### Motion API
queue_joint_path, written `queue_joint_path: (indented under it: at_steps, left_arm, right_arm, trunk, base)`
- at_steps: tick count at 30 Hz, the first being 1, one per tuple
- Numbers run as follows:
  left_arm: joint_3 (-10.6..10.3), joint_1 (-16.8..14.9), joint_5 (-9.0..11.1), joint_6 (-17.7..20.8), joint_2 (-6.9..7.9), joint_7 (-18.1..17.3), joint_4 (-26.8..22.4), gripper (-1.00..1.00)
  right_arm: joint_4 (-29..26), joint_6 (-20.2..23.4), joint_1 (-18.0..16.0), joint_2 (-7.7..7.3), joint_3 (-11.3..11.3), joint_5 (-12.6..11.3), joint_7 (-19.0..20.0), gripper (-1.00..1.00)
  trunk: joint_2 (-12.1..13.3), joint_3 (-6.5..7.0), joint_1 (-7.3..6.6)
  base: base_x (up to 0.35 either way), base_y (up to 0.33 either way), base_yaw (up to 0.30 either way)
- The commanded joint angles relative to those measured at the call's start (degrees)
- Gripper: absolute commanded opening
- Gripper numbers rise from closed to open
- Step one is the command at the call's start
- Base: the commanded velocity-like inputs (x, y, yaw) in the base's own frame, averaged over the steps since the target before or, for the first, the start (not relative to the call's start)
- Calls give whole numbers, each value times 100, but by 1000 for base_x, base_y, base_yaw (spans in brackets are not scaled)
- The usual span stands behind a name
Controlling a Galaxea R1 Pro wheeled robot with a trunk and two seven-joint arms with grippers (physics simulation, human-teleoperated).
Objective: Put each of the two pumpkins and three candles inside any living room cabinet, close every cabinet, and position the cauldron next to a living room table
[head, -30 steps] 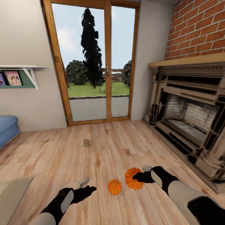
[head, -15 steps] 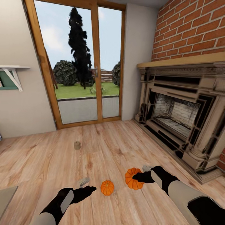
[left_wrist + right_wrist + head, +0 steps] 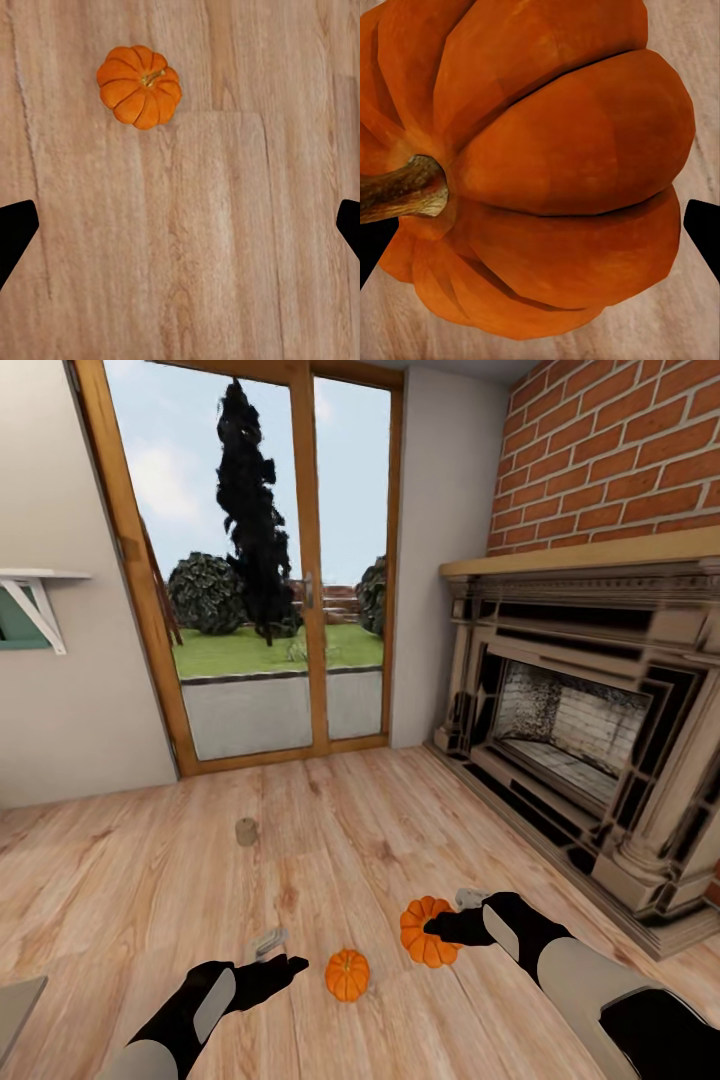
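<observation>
- A candle (image 3: pixel 246 831) stands alone on the wooden floor (image 3: pixel 150 880), well ahead of both arms and towards the glass doors (image 3: pixel 265 560).
- The left gripper (image 3: pixel 283 967) hangs over bare floor with its fingers spread wide apart, holding nothing.
- Just to its right a small pumpkin (image 3: pixel 347 974) sits on the boards; the left wrist view shows it (image 3: pixel 139 86) lying clear of the fingertips.
- The right gripper (image 3: pixel 440 928) is clamped on the second pumpkin (image 3: pixel 425 930), carried above the floor; its ribbed body (image 3: pixel 540 165) sits close between the dark fingertips in the right wrist view.
- The fireplace (image 3: pixel 590 720) stands at the right.
</observation>
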Motion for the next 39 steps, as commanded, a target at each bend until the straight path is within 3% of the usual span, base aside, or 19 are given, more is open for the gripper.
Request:
queue_joint_path:
  at_steps: [1,20,21,25,27,31,39]
  left_arm:
    - [43,-2,17,47,-6,-11,-7,100]
    - [43,-2,21,46,-15,-23,-14,100]
    - [38,-2,19,47,-83,-27,-17,100]
    - [12,-2,-1,53,-248,-36,-12,100]
    - [-15,-41,-4,96,-286,-77,-14,100]
    - [-19,-533,0,670,-295,-67,28,100]
    - [1,-899,25,1235,-296,-173,51,100]
  right_arm:
    - [-9,24,-3,-4,23,-3,9,-100]
    - [-9,24,-3,-4,67,-3,4,-100]
    - [-9,31,-3,-85,41,-7,4,-100]
    - [-53,50,-3,-136,21,-3,12,-100]
    - [-334,81,-3,-166,15,-7,46,-100]
    - [-958,599,-3,-172,10,-11,63,-100]
    - [-2018,1517,-3,-179,6,-19,65,-100]
  trunk:
    - [-3,-6,0]
    - [-3,-6,0]
    - [-3,-6,0]
    - [-3,-6,0]
    - [-3,-6,0]
    - [-3,-6,0]
    - [-3,-6,0]
  base:
    - [37,17,0]
    - [3,1,0]
    - [0,0,0]
    - [0,0,0]
    - [0,0,0]
    - [0,0,0]
    - [0,0,0]
